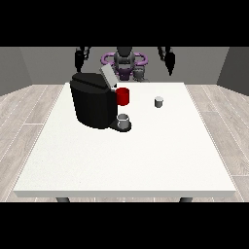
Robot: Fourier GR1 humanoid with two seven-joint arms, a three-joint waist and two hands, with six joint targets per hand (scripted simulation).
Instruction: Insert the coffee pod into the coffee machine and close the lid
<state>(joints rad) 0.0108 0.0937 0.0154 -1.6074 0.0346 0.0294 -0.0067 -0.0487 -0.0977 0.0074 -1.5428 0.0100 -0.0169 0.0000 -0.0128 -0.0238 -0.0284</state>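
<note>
the pod [158, 101] stands upright on the white surface [126, 165], a small grey cylinder, out in the open toward the robot's edge and at the view's right of the machine [93, 99]. between pod and machine body sits the machine's red pod holder, just beside the machine's upper part, and a grey cup [123, 121] rests on the machine's low tray nearer the camera. the lid [108, 77] is tilted up and open, so the slot looks ready to take the pod, though you can't see into it from here. neither hand is on anything: both hang raised beside the robot, well above and behind the surface. the hand at the view's right [169, 60] is plainly the nearer one to the pod, which lies below it, toward the camera and a little to the view's left. the hand at the view's left [79, 58] sits above the machine's far side, well apart from the pod. whether either hand's fingers are spread or curled you cannot tell; they show only as dark shapes. my judgement: you should bring the right-of-view hand down and forward onto the pod from above, since its axis is vertical, then carry it across into the red pod holder under the open lid.
</note>
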